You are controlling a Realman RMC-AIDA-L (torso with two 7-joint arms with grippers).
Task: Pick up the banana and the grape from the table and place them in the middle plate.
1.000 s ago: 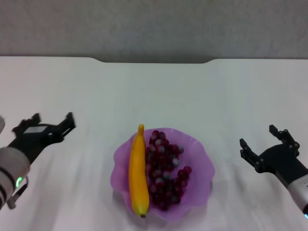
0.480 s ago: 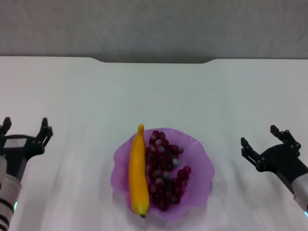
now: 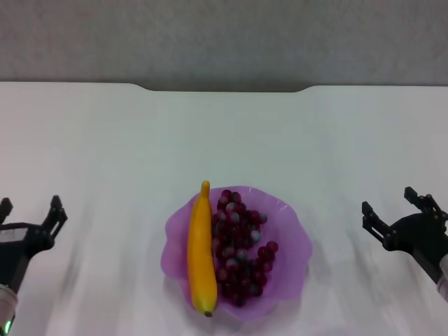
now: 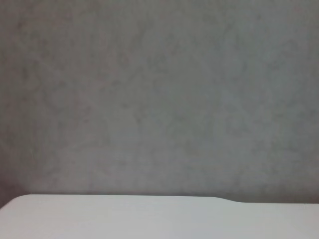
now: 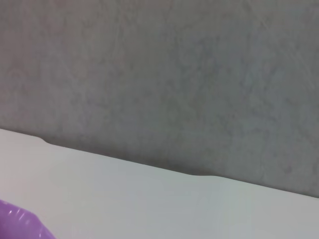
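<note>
The purple scalloped middle plate [image 3: 290, 241] sits on the white table [image 3: 224, 133] near the front centre. The yellow banana [image 3: 201, 252] lies lengthwise in the plate's left half. The dark red grape bunch [image 3: 239, 248] lies beside it, touching it, in the plate's right half. My left gripper [image 3: 29, 212] is open and empty at the far left, well clear of the plate. My right gripper [image 3: 395, 207] is open and empty at the far right. A corner of the plate shows in the right wrist view [image 5: 20, 225].
The table's far edge [image 3: 224, 88] has a shallow notch and meets a grey wall [image 3: 224, 38]. The wrist views show that wall [image 4: 159, 99] and the table's far edge [image 5: 199, 175].
My left gripper has drawn back to the left and lower, toward the front edge. My right gripper has shifted slightly right. Banana, grapes and plate have not moved.
</note>
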